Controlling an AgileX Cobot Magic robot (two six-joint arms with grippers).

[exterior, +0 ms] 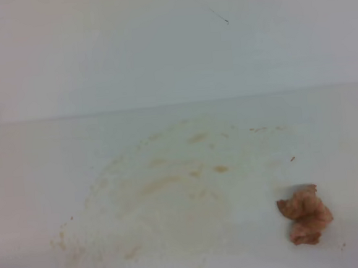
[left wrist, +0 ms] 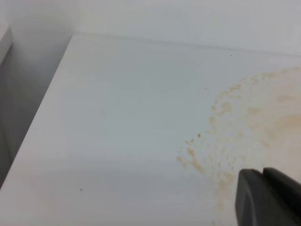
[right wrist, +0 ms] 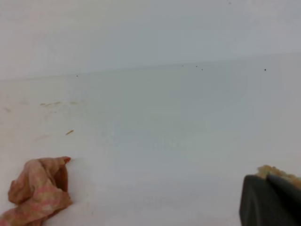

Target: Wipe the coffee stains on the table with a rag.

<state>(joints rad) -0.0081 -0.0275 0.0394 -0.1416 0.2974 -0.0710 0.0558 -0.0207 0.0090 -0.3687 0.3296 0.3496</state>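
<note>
Rag (exterior: pixel 306 215) lies loose on worktop (exterior: pixel 32 164) beside coffee stains (exterior: pixel 164 185), so you grab first; right pincer (right wrist: pixel 270 200) shut, empty; left pincer (left wrist: pixel 268 197) state can't tell.

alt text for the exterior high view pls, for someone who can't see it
A white table carries faint tan coffee stains smeared across its middle. A small crumpled pinkish-brown rag lies to their right near the front edge, with no gripper in view.
</note>
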